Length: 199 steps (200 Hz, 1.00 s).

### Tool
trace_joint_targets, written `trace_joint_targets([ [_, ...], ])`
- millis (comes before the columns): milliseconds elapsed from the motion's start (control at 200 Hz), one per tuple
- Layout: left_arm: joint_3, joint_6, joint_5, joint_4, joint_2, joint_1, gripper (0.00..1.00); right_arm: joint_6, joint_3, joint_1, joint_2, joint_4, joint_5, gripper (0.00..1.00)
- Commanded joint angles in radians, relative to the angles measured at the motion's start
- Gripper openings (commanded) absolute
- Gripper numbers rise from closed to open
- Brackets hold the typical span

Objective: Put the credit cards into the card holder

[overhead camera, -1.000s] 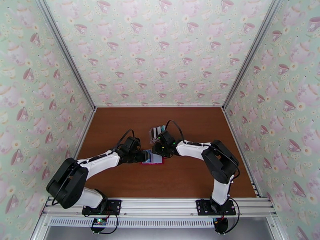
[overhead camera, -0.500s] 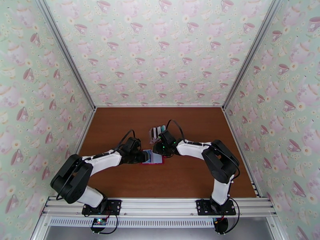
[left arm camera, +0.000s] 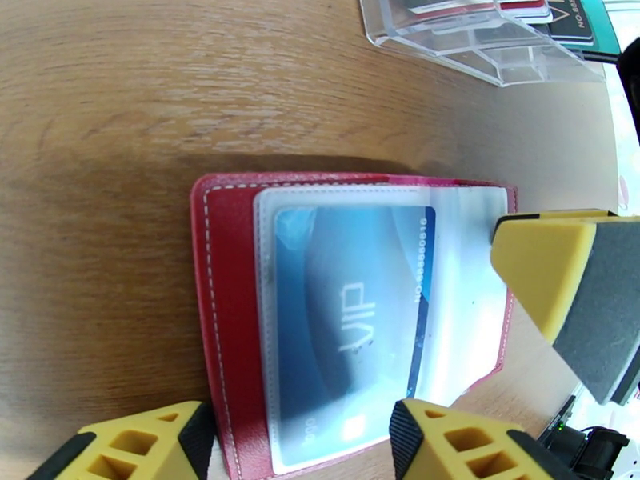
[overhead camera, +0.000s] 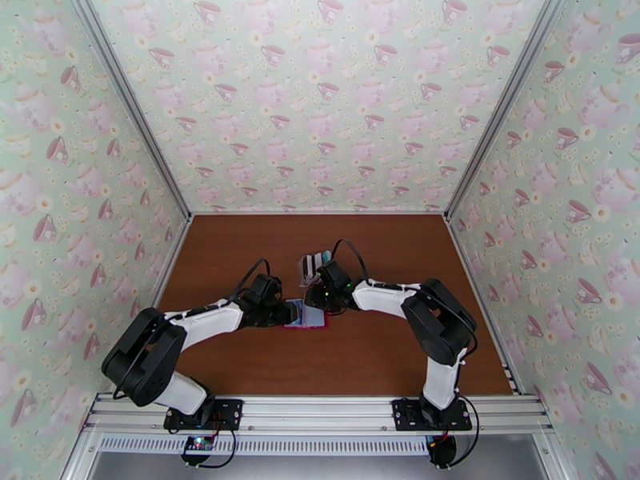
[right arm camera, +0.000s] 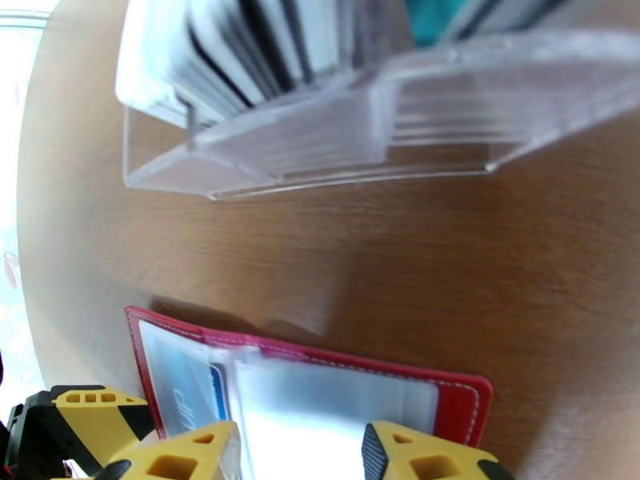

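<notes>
Card holder (left arm camera: pixel 228 314) lying open and flat on the table (left arm camera: pixel 120 114), between my two grippers and just in front of the clear rack (right arm camera: pixel 320 146). One blue card (left arm camera: pixel 352 314), marked VIP, sits inside a clear sleeve (right arm camera: pixel 336 390) of the holder, its long edge roughly parallel to the red stitched border.

My left gripper (left arm camera: pixel 296 418) stands at the near edge of the holder, fingers spread with the sleeve end and the card end between them. They pinch nothing. This position suits nudging the card deeper, judging by how close the card end lies to the sleeve mouth.

My right gripper (right arm camera: pixel 300 432) comes in from the right side, fingers also spread, over the empty right sleeve leaf. One of its pads sits at the far edge of the holder. Probably it is there to pin the holder flat so that it does not slide under a push. Whether it presses on the holder I cannot tell.

The remaining credit cards (right arm camera: pixel 240 34) stand upright in the rack slots, well within reach of my right arm. The task is therefore at an early stage.
</notes>
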Motion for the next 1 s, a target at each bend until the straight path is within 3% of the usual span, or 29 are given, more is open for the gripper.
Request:
trace_joint_targets([
  [0,-0.027,0.008,0.026,0.033,0.037,0.001,0.66,0.042,-0.014,0.001,0.024,0.038,-0.040,0.46],
  [506,-0.086,0.003,0.103,0.109,-0.004,0.001,0.82,0.143,-0.059,0.013,0.032,0.165,-0.127,0.46],
  [992,-0.091,-0.005,0.118,0.121,0.005,0.000,0.85,0.330,-0.176,0.014,0.023,0.433,-0.223,0.46],
])
